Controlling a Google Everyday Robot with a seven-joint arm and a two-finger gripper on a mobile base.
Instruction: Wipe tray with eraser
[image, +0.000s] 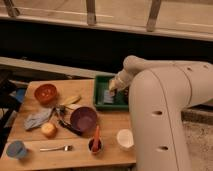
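Observation:
A green tray sits at the back right of the wooden table. A grey-blue eraser lies flat inside it. My gripper hangs over the tray's middle part, just above and to the right of the eraser. The white arm covers the tray's right edge.
On the table stand an orange bowl, a purple bowl, a white cup, a blue cup, a small cup holding a carrot, a fork, a blue cloth and an apple. A dark railing wall runs behind.

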